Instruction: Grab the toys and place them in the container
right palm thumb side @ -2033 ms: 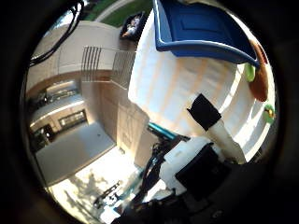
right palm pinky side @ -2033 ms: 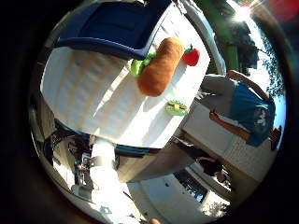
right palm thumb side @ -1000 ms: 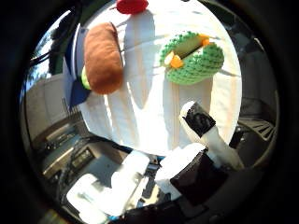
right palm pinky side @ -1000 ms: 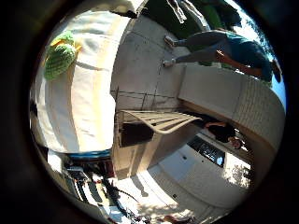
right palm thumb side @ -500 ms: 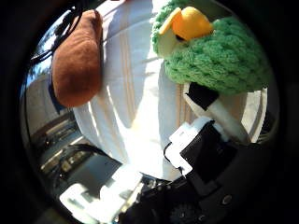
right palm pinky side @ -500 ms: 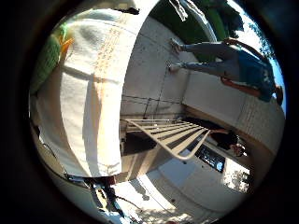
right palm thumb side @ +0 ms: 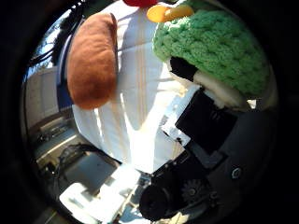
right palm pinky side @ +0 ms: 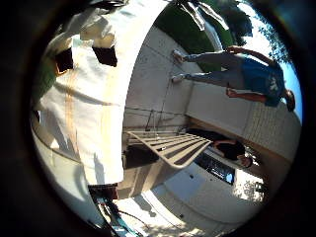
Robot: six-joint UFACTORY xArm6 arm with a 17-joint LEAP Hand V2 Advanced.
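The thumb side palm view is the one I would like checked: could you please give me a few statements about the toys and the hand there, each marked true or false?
1. The green crocheted toy fills much of the view, so it is close to the palm. True.
2. The brown plush toy lies on the striped white cloth. True.
3. The brown plush toy sits on top of the green toy. False: they lie apart, with cloth between them.
4. The hand is over the brown toy. False: its fingertip reaches against the green toy.

White-and-black hand [right palm thumb side: 205,121], boxy black segments, white finger pad, small gear, round screw heads
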